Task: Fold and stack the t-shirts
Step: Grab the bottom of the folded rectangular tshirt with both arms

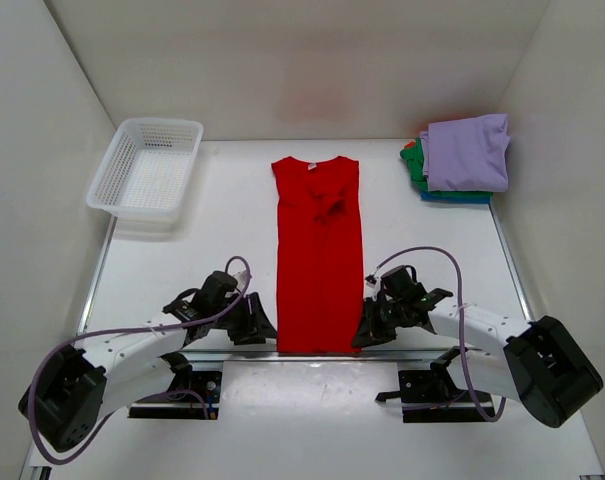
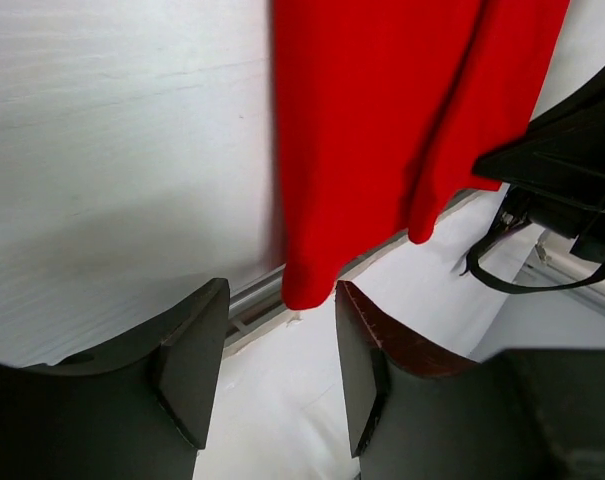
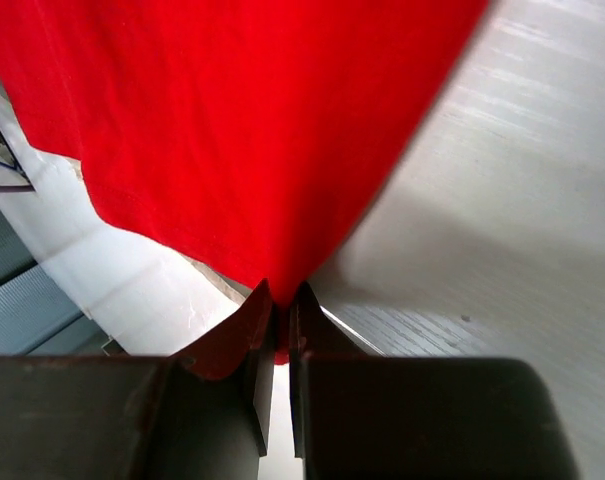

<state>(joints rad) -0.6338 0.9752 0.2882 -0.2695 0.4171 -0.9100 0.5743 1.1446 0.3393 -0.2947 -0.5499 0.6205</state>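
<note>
Right hand (image 3: pixel 280 305) pinches red t-shirt (image 1: pixel 318 262) corner; left hand (image 2: pixel 280 325) open beside other corner.

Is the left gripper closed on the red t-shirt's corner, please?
No, the left gripper stands open, its fingers visibly apart and not pinching the red t-shirt.

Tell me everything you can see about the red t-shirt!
The red t-shirt is bright, plain, soft-looking cloth. It lies flat on the white table, sides folded in to make a long narrow strip, a little wrinkled near the chest. Its neck points away from the arms; its hem reaches the table's near edge. The right fingers are shut on one hem corner. The left fingers are open, the other hem corner just ahead of their gap, not pinched.
</note>
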